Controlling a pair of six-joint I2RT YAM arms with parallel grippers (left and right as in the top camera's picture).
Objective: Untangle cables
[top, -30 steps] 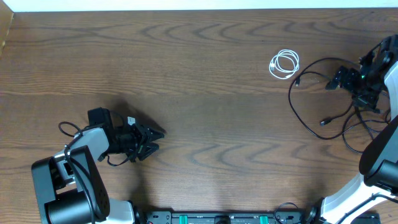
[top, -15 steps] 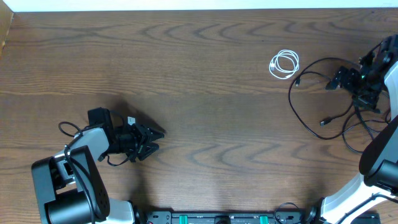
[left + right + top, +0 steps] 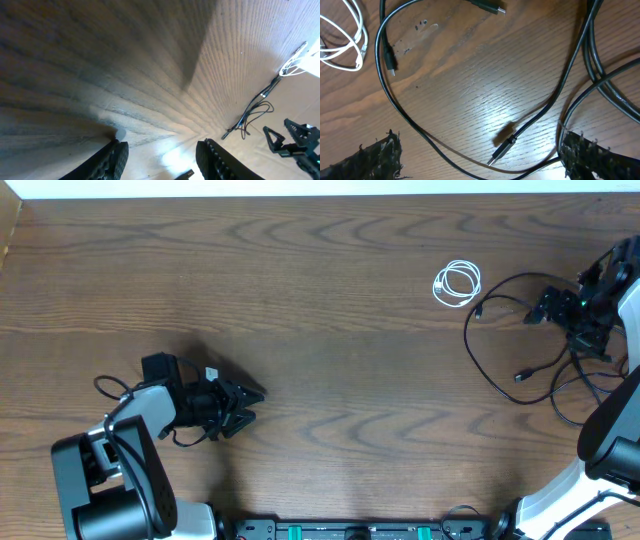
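Observation:
Several thin black cables lie in loose overlapping loops at the right of the table. A short white cable sits coiled just to their left. My right gripper hovers over the black loops, open wide. In the right wrist view a black cable curves across the gap between its fingers, and a loose plug end lies on the wood there. The white cable shows at the top left. My left gripper is far away at the lower left, open and empty over bare wood.
The left wrist view shows the black cables and the right gripper in the distance. Thicker arm cables trail by the left arm. The robot base rail runs along the front edge.

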